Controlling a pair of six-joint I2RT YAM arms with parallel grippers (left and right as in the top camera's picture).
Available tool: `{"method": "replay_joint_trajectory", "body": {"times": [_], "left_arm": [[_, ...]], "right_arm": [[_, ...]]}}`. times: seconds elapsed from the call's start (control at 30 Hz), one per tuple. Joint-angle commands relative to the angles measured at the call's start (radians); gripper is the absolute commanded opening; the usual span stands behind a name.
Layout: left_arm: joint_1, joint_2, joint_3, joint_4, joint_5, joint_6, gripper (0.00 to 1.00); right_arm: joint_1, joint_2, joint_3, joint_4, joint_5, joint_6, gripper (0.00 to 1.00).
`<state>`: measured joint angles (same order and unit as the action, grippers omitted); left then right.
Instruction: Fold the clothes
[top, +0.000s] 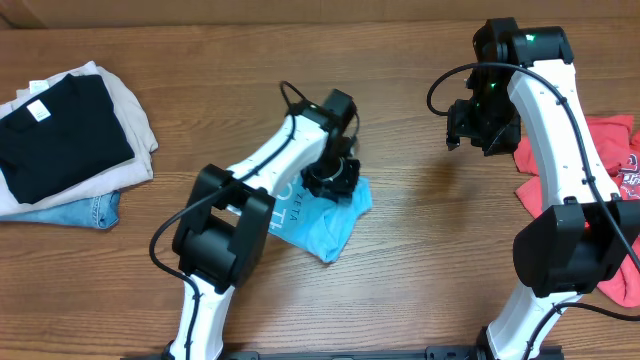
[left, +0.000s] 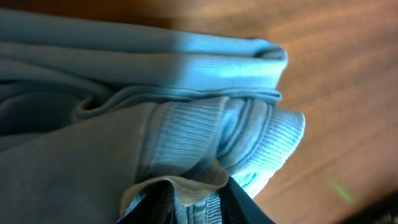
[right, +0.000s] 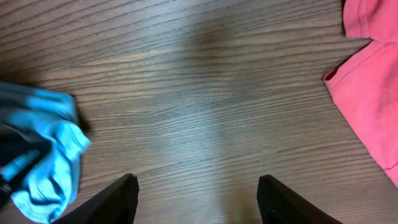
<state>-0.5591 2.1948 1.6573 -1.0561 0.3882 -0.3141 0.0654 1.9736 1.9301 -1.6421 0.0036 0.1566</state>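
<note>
The light blue T-shirt (top: 322, 222) lies bunched on the table's middle, mostly under my left arm. My left gripper (top: 333, 178) is part open at its ribbed edge, with the cloth (left: 205, 146) between the dark fingers (left: 198, 202) in the left wrist view. The red T-shirt (top: 612, 150) lies crumpled at the right edge; it also shows in the right wrist view (right: 373, 81). My right gripper (top: 478, 128) hovers open and empty above bare wood (right: 198, 196), between the two shirts. The blue shirt's end shows at the left of that view (right: 46, 155).
A stack of folded clothes sits at the far left: a black garment (top: 60, 135) on a beige one (top: 130, 120), with blue denim (top: 75, 212) beneath. Bare wooden table (top: 430, 250) lies between the arms.
</note>
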Motion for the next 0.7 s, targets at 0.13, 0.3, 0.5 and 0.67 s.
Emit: {"method": "replay_joint_trajectory", "body": {"times": [0.13,0.3,0.5,0.67], "left_arm": [[-0.009,0.026,-0.006,-0.039,0.055,0.005,0.27],[-0.011,-0.002,-0.006,-0.099,0.042,0.057,0.22],[-0.010,-0.162,-0.006,-0.109,-0.074,0.053,0.24],[0.007,-0.290,-0.006,-0.184,-0.307,-0.113,0.45]], "right_arm": [[-0.002,-0.006,0.013,0.006,-0.006,-0.005,0.65],[-0.002,-0.006,0.013,0.006,-0.006,-0.005,0.65],[-0.002,-0.006,0.013,0.010,-0.005,-0.005,0.68],[-0.002,-0.006,0.013,0.012,-0.005,-0.006,0.69]]}}
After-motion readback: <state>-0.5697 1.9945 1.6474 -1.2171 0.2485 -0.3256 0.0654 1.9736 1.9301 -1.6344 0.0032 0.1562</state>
